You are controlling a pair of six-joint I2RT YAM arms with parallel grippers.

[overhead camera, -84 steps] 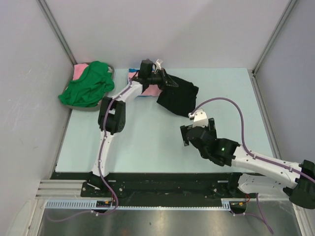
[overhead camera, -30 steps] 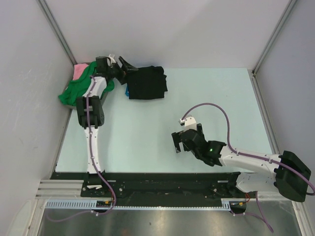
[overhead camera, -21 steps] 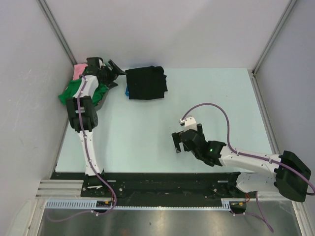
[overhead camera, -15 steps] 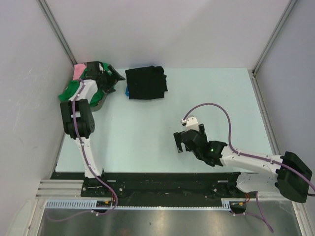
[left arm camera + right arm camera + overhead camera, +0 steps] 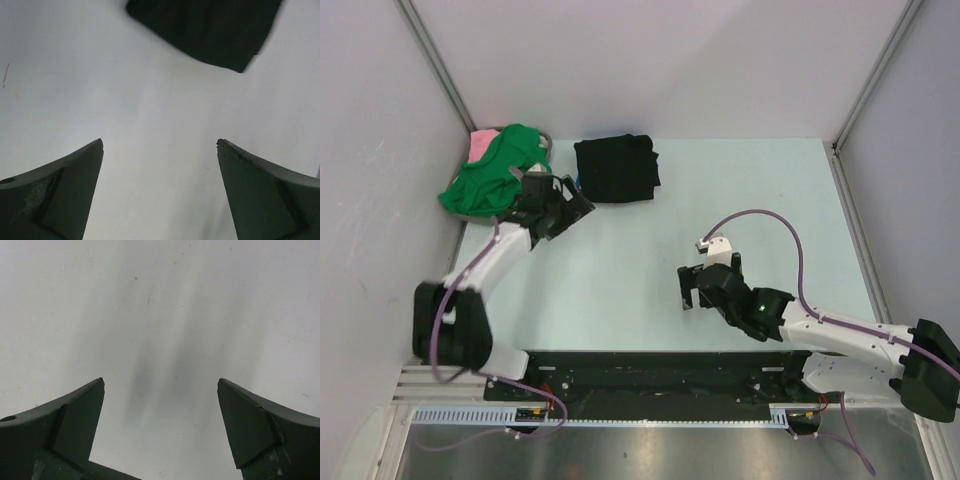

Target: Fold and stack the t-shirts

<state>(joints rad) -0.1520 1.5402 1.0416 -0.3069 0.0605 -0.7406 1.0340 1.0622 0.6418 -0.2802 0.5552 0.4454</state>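
Note:
A folded black t-shirt (image 5: 616, 170) lies at the back of the table, with a sliver of blue cloth (image 5: 578, 184) showing at its left edge. The green t-shirt (image 5: 495, 182) lies crumpled at the far left, over a pink one (image 5: 480, 145). My left gripper (image 5: 568, 208) hovers open and empty between the green heap and the black shirt. In the left wrist view the black t-shirt (image 5: 210, 30) lies ahead of the left gripper (image 5: 160, 145). My right gripper (image 5: 705, 285) is open over bare table, and the right wrist view shows nothing in the right gripper (image 5: 160, 385).
The green and pink shirts sit in a grey container whose rim (image 5: 549, 148) shows behind them. Walls close in the table (image 5: 620, 270) at the left, back and right. A purple cable (image 5: 770, 215) loops over the right arm.
My left arm has pulled back from the green heap and swung down toward the near side, ending left of the black shirt. The right gripper has shifted slightly.

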